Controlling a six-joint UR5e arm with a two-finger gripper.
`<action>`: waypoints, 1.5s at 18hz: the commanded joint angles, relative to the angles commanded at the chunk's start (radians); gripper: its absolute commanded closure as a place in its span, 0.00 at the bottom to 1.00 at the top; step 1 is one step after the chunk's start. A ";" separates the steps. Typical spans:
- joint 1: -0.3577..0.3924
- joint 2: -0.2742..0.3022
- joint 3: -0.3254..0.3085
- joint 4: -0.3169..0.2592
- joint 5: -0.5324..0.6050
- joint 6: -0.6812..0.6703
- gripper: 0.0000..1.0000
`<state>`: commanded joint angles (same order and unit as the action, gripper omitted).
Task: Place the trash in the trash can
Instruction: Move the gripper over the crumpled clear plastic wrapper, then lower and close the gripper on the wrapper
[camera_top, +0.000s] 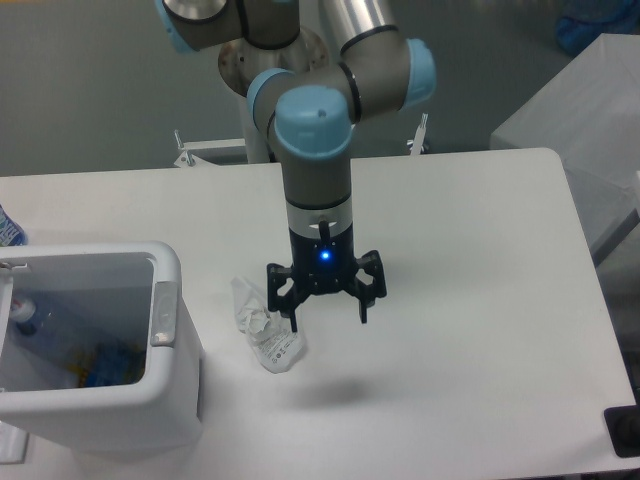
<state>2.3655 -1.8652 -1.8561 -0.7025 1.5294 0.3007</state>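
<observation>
Pincer (327, 310) spread wide, empty, above surface (470, 270) | wrapper (266, 325) on surface beside trash can (170, 400) | bottle (60, 350) in can | risk: off-centre descent pushes wrapper aside.

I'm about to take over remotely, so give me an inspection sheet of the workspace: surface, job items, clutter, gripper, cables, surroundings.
Surface: white table, no spills seen.
Job's things: crumpled wrapper lies on the table just right of the trash can; crushed bottle appears to be inside the can, bluish parts visible.
Clutter: a blue-and-white item at the left edge, mostly cut off; otherwise nothing seen.
Gripper: gripper open, pointing down, empty, one finger close over the wrapper's right edge.
Cables: nothing seen.
Surroundings: grey floor, a light grey unit at the right, a dark object at the bottom right corner.
</observation>
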 joint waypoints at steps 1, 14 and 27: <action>-0.015 -0.008 0.000 -0.005 -0.003 0.000 0.01; -0.103 -0.084 -0.052 -0.011 0.008 -0.052 0.04; -0.103 -0.100 -0.061 -0.020 0.026 -0.051 0.38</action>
<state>2.2626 -1.9650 -1.9175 -0.7225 1.5555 0.2500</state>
